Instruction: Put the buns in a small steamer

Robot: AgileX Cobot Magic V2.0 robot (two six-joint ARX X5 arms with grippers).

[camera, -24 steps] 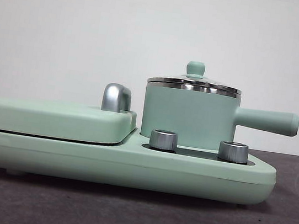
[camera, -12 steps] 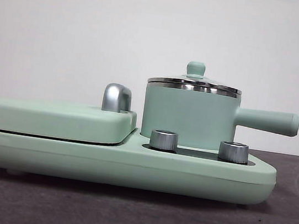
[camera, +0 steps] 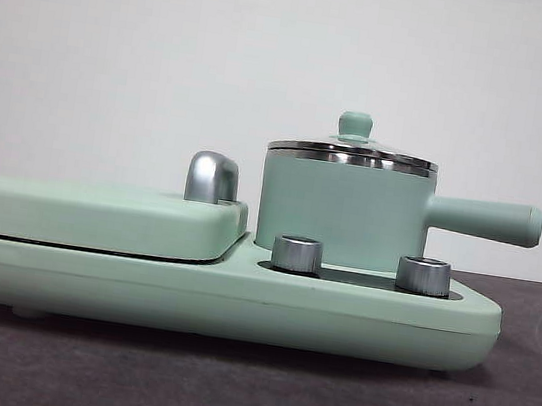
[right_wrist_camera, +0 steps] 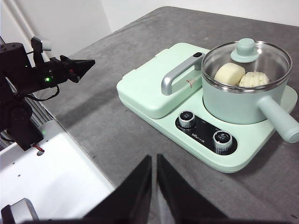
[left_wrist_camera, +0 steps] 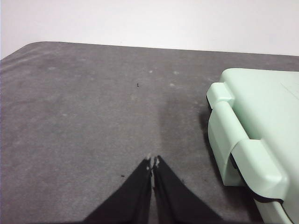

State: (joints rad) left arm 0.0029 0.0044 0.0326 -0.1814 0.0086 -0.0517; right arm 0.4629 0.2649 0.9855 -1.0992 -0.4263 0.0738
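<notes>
Right tool point(right_wrist_camera: 154, 161) well apart from buns point(right_wrist_camera: 240, 76).

Nothing has changed across the front views over the last second. The steamer point(camera: 343, 211), its lid point(camera: 352, 152) and the griddle point(camera: 98, 214) show no shift, and no arm has come into or left that view.

- A small mint-green cylindrical steamer pot point(camera: 343, 211) stands on a mint-green cooker base point(camera: 218, 292), its straight handle pointing to 3 o'clock.
- A steel-rimmed glass lid point(camera: 353, 153) covers it.
- At the pot's 9 o'clock lies a flat mint-green griddle lid point(camera: 98, 215) with a chrome handle point(camera: 211, 176).
- Two steel knobs point(camera: 296, 253) sit at its 6 o'clock.
</notes>
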